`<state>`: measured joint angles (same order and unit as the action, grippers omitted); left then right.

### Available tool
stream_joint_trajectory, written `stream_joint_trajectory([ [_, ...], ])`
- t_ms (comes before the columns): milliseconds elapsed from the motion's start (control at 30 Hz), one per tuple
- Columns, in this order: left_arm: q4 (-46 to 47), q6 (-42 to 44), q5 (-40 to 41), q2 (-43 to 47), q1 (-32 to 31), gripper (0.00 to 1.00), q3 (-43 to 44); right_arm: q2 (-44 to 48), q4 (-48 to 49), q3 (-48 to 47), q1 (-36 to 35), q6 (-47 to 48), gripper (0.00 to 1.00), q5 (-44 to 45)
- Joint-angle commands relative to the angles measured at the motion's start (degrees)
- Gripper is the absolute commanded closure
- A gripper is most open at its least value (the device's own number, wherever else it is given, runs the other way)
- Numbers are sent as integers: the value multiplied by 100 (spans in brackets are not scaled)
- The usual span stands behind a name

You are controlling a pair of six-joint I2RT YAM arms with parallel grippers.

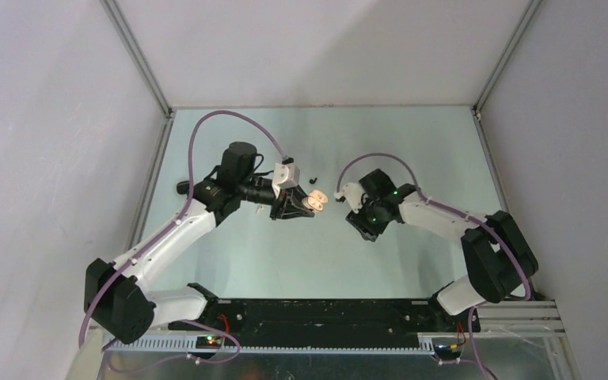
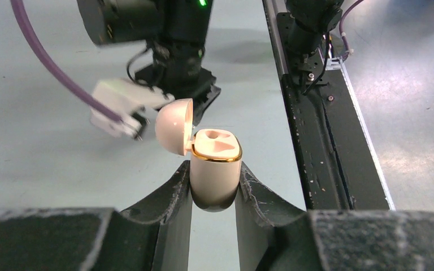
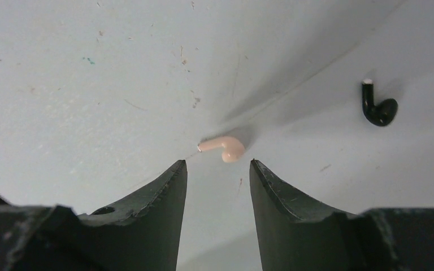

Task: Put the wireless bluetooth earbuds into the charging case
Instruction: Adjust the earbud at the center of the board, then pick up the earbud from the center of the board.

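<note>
Currently a cream earbud (image 3: 223,148) lies flat on the pale tabletop (image 1: 285,261), about midway between the left and right edges. It sits just beyond the tips of the right pincer (image 3: 217,169), whose jaws stand moderately apart with nothing between them. A black earbud (image 3: 380,107) rests on the same surface, off to one side and well apart from the cream one.

Close by, the left pincer (image 2: 215,166) is clamped narrowly around the lower body of the cream charging case (image 2: 215,183), holding it upright above the tabletop. Its lid (image 2: 174,125) is swung open on the hinge, showing a gold rim and two moulded wells with no earbuds in them.
</note>
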<state>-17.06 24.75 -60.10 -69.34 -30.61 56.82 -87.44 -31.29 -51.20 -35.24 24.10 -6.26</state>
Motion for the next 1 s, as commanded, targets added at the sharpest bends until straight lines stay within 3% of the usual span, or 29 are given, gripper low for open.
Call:
stream_joint_trajectory([
  [0,200,-78,4,140,30,100,-61,438,-360,-228,593,480,51,-1622],
  [167,193,-78,-32,104,29,100,-27,305,-415,-236,1136,1046,51,-2371],
  [333,165,-68,-41,113,30,100,-20,-418,-737,-668,1622,1616,55,-2976],
  [500,148,-40,-60,118,31,100,-27,-1158,-1291,-1108,1887,2103,62,-3051],
  [967,126,-15,-76,29,29,100,4,-1613,-1459,-1270,1912,2353,52,-3245],
])
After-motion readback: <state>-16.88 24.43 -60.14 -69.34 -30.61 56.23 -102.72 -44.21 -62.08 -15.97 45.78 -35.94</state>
